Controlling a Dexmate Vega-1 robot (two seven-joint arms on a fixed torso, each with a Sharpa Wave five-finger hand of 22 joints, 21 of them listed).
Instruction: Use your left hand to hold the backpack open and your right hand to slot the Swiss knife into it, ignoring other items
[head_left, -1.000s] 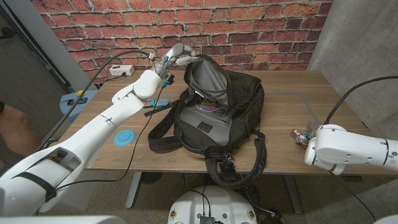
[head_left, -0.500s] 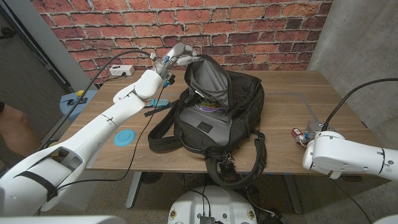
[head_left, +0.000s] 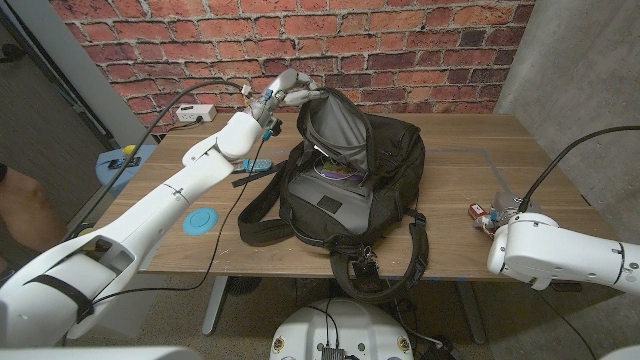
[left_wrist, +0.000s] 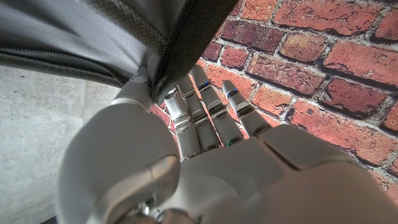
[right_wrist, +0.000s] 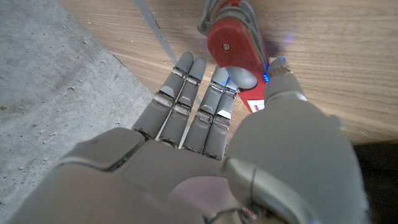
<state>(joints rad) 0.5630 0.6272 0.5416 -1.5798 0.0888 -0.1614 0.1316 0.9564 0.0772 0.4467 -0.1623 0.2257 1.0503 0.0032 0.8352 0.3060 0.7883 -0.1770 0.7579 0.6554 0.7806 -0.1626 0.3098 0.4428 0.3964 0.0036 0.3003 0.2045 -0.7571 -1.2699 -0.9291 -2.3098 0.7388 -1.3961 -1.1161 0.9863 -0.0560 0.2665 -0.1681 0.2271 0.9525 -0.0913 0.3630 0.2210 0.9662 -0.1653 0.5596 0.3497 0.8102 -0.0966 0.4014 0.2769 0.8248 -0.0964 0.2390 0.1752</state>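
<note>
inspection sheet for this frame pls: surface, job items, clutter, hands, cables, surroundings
Surface: light wooden table, bare on its right part.
Job's things: black fabric backpack mid-table, top flap lifted, mouth open; red Swiss knife lying on the table near the right edge.
Clutter: blue round disc at the left front; small blue item beside the backpack; disc-shaped item inside the bag, unclear.
Hands: left robot hand grips the flap's edge; right robot hand is at the knife, fingers extended, fingertips touching or nearly touching it, not gripping.
Cables: black cable along the left arm; white power strip at the back left.
Surroundings: red brick wall; grey concrete wall at the right.
</note>
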